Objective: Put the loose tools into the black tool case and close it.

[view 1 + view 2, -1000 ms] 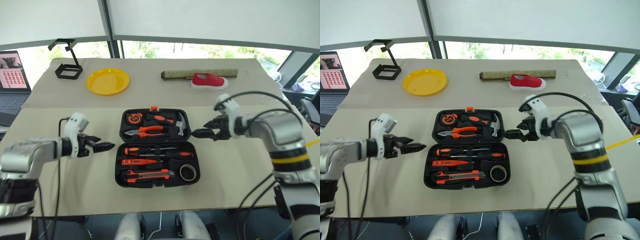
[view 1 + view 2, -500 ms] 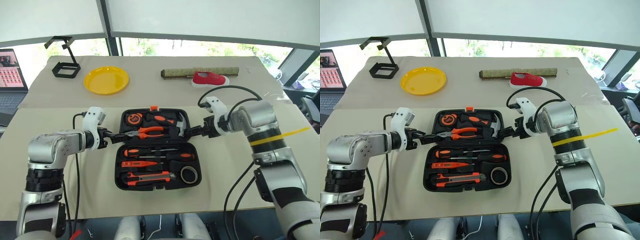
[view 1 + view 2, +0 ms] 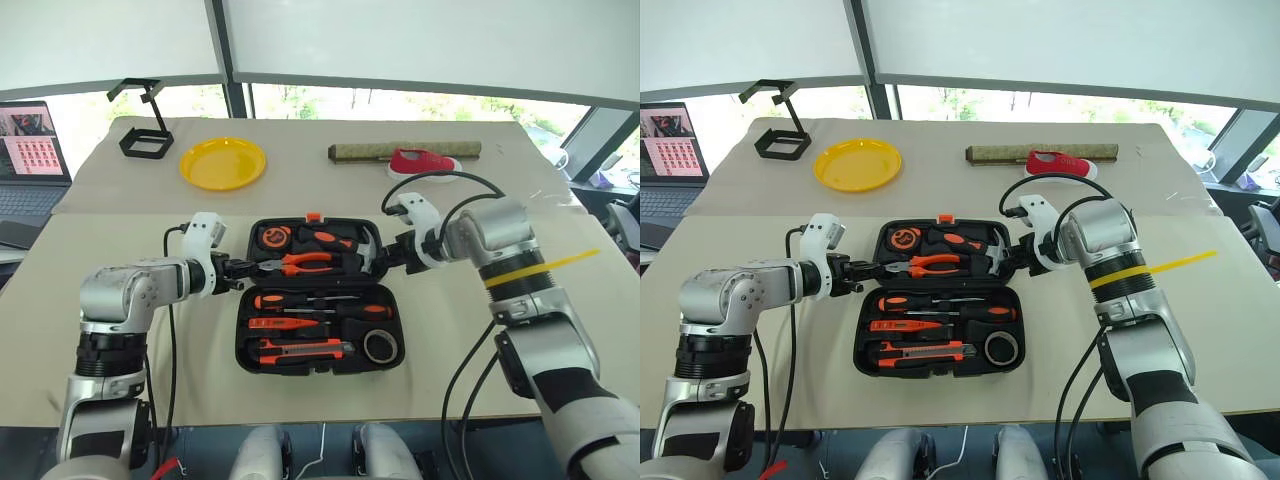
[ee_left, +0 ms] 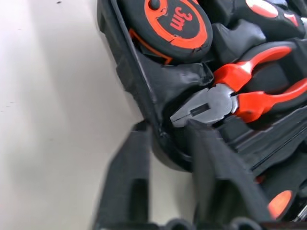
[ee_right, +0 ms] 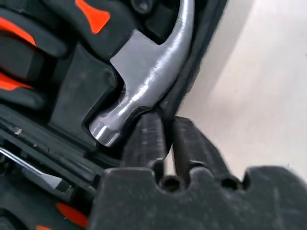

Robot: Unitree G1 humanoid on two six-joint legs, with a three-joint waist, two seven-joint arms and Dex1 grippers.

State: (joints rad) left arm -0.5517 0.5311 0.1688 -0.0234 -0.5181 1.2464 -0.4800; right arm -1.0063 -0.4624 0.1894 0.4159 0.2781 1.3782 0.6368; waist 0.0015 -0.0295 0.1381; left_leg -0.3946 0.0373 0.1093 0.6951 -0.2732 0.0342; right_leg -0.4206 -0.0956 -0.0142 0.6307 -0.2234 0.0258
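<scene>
Black and open, the case [image 3: 317, 295] lies flat near the front edge of the desk [image 3: 120, 360], with every tool already in its slot. The left gripper [image 3: 238, 270] pinches the far half's left rim and the right gripper [image 3: 388, 260] pinches its right rim, jaws tight on the plastic. I think both should lift together, evenly, and fold that half toward the front until the latch [image 3: 313, 216] clicks.

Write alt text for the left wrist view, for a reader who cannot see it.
The left claw is clamped on the rim of the open black tool case, one finger outside the wall and one inside. Just past it, orange-handled pliers and a round tape measure marked 3m sit in moulded slots, with the pale table beside the case.
</scene>
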